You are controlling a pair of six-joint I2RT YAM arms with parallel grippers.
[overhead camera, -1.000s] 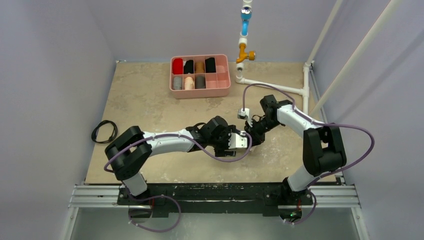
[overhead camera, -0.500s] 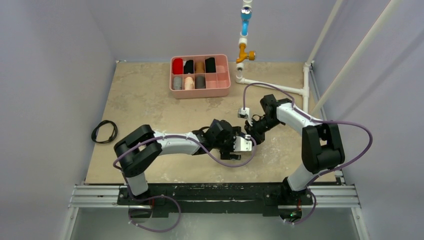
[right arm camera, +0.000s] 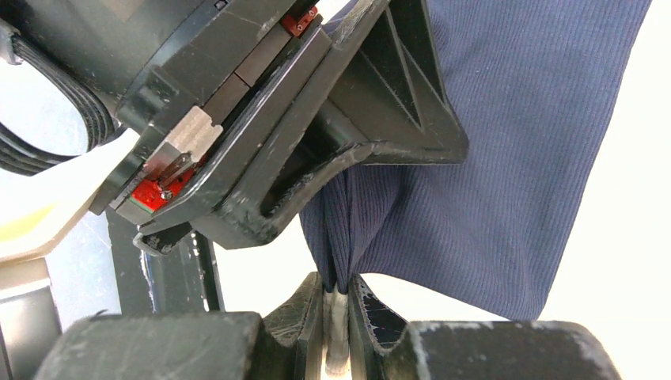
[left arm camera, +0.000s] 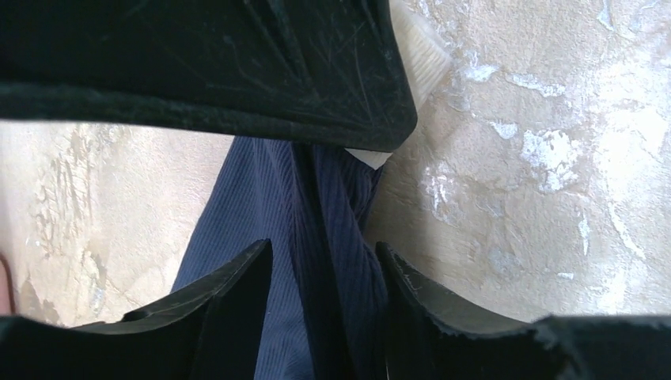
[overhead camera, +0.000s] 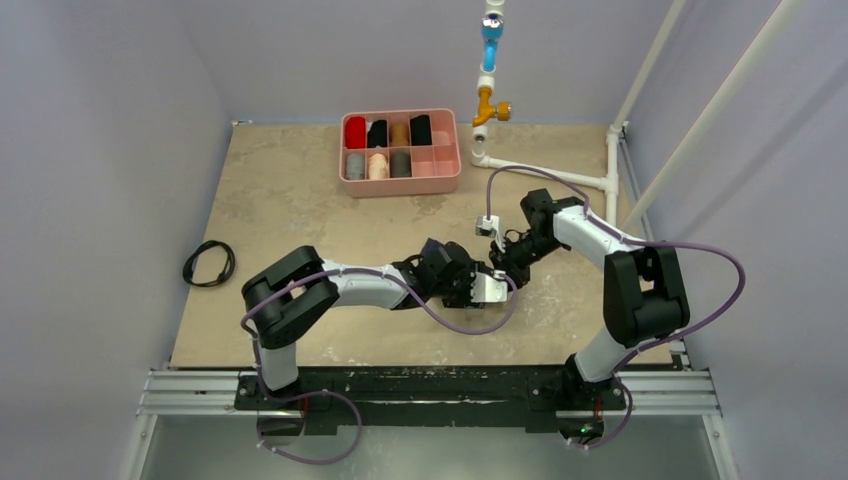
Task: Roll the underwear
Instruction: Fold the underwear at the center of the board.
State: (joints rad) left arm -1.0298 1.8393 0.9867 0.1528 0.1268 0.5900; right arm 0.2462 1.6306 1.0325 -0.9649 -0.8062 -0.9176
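Over table, bunched ribbed navy underwear

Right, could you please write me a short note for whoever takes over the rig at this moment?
Right gripper: shut on a fold of the underwear.
Left gripper: jaws astride another fold; whether it grips is unclear.
Underwear: bunched between the two grippers, over the middle of the table, not flat.
Done: fabric gathered; no roll visible.
Left: the whole roll.
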